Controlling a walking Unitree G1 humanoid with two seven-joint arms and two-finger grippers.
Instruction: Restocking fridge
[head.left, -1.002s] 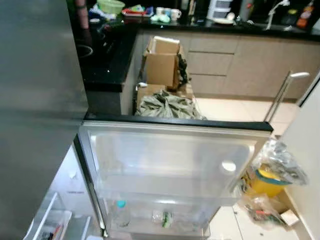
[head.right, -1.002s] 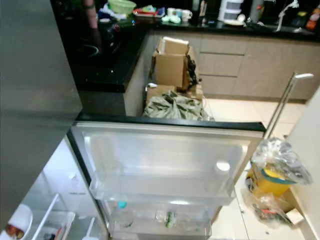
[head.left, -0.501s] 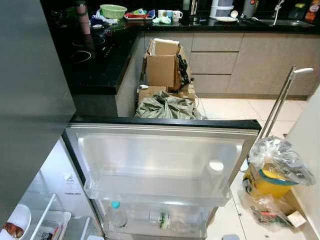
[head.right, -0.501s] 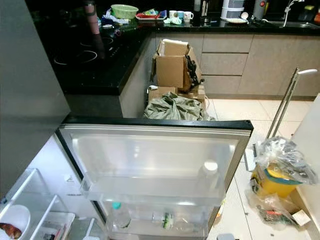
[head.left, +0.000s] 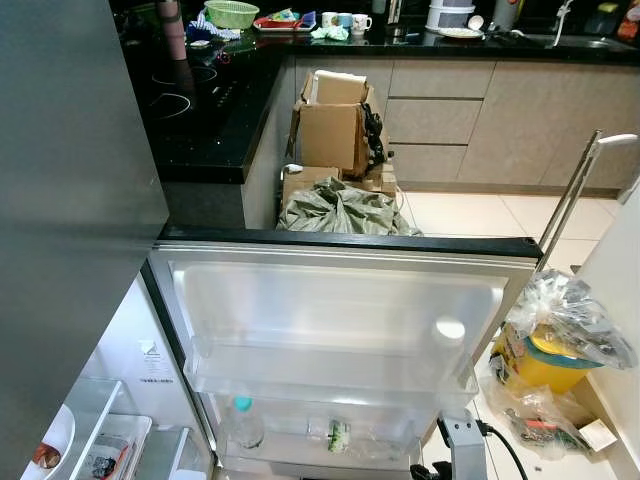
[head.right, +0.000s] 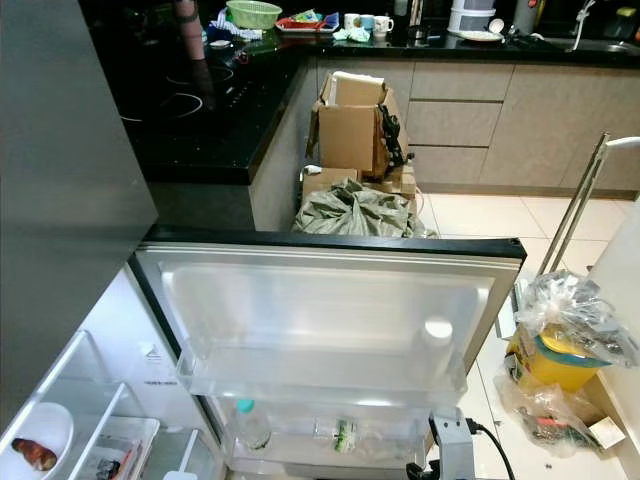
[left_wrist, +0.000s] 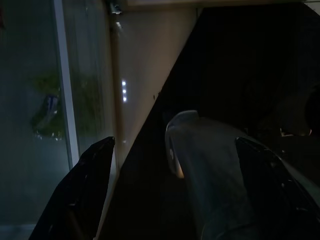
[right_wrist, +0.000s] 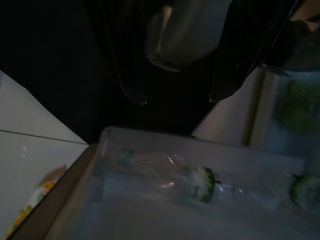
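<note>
Clear plastic door shelves on the open fridge door hold a teal-capped bottle upright and a green-labelled bottle lying flat in the lowest shelf. Right gripper hovers beside that flat bottle, jaws parted and holding nothing. Left gripper hangs in shadow, jaws wide around a pale object I cannot identify.

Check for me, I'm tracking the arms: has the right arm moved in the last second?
Yes. The right arm has come up beside the fridge door's lower right corner, where only floor showed before.
</note>
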